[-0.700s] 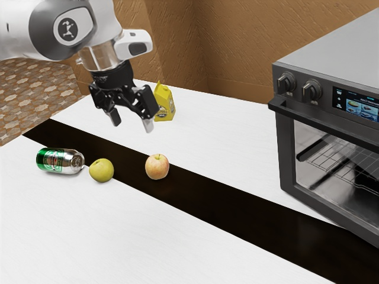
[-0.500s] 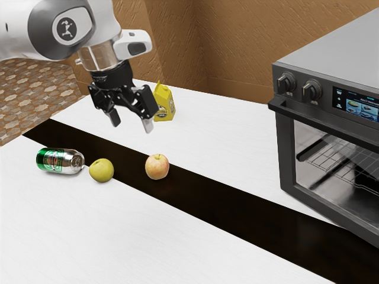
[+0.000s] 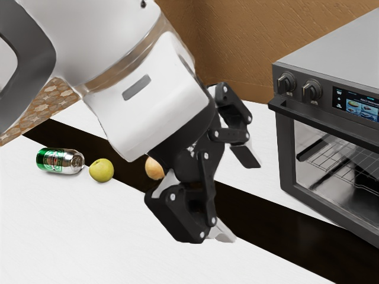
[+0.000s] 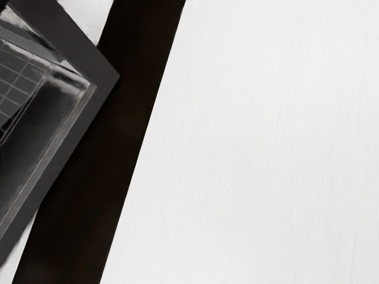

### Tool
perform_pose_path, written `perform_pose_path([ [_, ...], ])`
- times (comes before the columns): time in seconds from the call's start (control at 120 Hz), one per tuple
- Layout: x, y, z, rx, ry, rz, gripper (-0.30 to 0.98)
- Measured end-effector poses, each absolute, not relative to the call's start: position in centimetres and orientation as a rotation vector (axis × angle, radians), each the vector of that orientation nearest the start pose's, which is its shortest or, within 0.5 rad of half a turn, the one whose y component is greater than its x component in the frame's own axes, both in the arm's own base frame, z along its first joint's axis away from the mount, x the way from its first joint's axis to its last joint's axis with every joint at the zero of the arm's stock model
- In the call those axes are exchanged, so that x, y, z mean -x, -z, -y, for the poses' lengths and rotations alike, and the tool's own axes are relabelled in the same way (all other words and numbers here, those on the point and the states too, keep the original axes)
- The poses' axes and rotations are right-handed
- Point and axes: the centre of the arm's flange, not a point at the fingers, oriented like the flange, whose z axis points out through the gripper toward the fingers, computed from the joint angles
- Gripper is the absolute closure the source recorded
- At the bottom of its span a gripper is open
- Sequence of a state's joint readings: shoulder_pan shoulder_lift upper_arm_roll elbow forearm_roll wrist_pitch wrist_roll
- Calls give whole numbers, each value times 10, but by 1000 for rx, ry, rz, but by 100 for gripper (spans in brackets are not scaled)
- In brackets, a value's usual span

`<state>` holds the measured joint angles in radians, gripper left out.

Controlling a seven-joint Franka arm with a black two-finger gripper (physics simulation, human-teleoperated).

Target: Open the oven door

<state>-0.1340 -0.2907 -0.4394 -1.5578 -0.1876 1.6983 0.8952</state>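
The black two-finger tool (image 3: 240,194) is hovering above the white, dark-striped counter (image 3: 71,236), its fingers standing spread. The dark-framed glass door (image 3: 286,157) of the boxy gray oven (image 3: 337,50) is facing it, well apart, at the exterior view's right.

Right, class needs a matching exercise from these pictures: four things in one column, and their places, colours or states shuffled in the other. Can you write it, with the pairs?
Things
1. Drink can
2. Oven door handle
3. Gripper
4. Apple nearest the can

Places, colours or states
A. Open, with nothing between its fingers
B. Yellow-green
C. Lying on its side
D. Just below the knobs

Right pairs: 1-C, 2-D, 3-A, 4-B
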Motion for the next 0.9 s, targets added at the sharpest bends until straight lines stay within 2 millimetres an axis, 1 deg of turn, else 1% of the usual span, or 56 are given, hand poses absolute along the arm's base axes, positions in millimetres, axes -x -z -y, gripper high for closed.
perform_pose_path([
  [0.125,-351,-771,346,1941,691,-2333,0],
  [0.175,-355,-767,357,1845,718,-2394,0],
  [0.225,-362,-765,362,1769,751,-2431,0],
  [0.317,-387,-758,368,1669,798,-2490,0],
  [0.458,-433,-750,372,1564,839,-2533,0],
  [0.6,-468,-739,376,1478,845,-2558,0],
  [0.725,-480,-730,389,1395,837,-2589,0],
  [0.9,-490,-722,388,1341,804,-2589,0],
])
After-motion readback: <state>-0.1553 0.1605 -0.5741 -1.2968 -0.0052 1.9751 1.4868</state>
